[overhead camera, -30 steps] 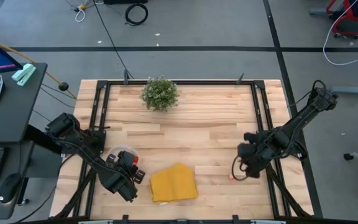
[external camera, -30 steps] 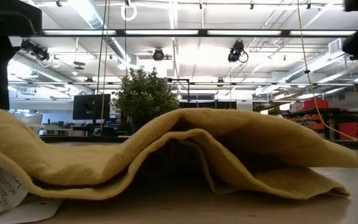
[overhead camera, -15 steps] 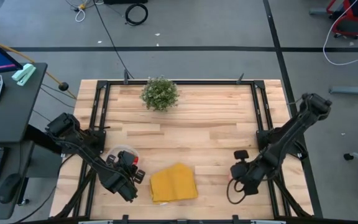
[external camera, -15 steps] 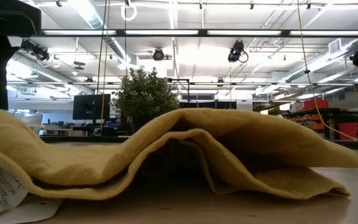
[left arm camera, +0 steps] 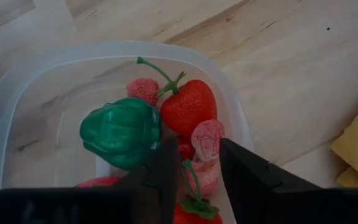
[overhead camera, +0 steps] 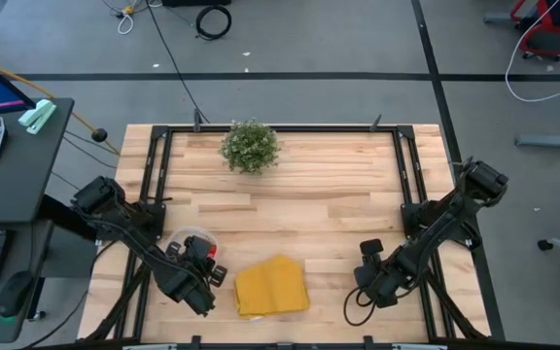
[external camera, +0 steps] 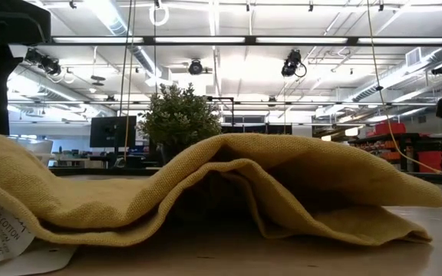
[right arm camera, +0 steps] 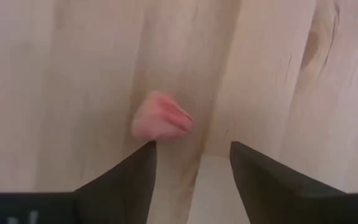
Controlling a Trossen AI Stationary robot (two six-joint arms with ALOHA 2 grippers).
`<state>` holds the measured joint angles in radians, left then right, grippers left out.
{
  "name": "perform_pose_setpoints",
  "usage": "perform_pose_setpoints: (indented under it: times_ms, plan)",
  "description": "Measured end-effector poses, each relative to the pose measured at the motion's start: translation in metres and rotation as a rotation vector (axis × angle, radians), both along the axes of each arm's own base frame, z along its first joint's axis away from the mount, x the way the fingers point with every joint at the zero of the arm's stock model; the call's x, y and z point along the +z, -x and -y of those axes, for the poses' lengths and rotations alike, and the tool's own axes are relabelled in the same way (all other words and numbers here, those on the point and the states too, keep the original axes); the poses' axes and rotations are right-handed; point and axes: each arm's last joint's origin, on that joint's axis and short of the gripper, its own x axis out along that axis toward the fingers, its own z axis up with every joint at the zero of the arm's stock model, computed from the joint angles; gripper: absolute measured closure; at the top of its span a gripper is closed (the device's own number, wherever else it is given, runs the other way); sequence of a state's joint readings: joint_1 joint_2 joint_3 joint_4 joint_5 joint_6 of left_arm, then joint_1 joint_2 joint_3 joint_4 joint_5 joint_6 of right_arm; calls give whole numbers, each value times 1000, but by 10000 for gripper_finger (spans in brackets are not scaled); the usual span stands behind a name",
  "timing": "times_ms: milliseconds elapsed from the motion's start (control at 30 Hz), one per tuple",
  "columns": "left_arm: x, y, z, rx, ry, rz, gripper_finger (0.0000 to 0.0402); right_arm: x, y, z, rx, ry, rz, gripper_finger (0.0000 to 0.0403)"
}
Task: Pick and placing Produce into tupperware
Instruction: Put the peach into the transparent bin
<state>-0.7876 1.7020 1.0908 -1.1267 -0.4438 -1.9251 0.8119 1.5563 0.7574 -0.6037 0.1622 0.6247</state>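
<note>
The round clear tupperware [overhead camera: 185, 238] sits near the table's left near corner. In the left wrist view its rim [left arm camera: 42, 62] rings a green piece [left arm camera: 122, 130], a red strawberry [left arm camera: 188, 106] and pink pieces [left arm camera: 207, 137]. My left gripper [left arm camera: 194, 168] hangs open just above them, touching nothing that shows. One small pink piece [right arm camera: 161, 118] lies on the bare wood toward the right near corner. My right gripper [right arm camera: 191, 155] is open, low over the table [overhead camera: 369, 282], with the pink piece just ahead of one fingertip. In the high view the gripper hides that piece.
A folded yellow cloth [overhead camera: 271, 286] lies between the two grippers near the near edge and fills the low view [external camera: 206, 184]. A bushy potted plant [overhead camera: 251, 146] stands at the far edge. Bare wood stretches across the table's middle.
My right arm has swung toward the table's near edge and slightly left, bringing its gripper down over the spot where the pink piece lies. The left arm and the produce in the tupperware have kept still.
</note>
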Motion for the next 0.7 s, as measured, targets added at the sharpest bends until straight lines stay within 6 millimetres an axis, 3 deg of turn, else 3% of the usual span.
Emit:
perform_pose_setpoints:
  times_ms: [200,467,700]
  plan:
    - [0,0,0,0,1,1,285,-9,-3,-3,-8,11,-8,179]
    - [0,0,0,1,1,1,286,2,-6,-7,-49,-93,66,188]
    - [0,0,0,1,1,1,285,-9,-14,-15,-9,-113,95,190]
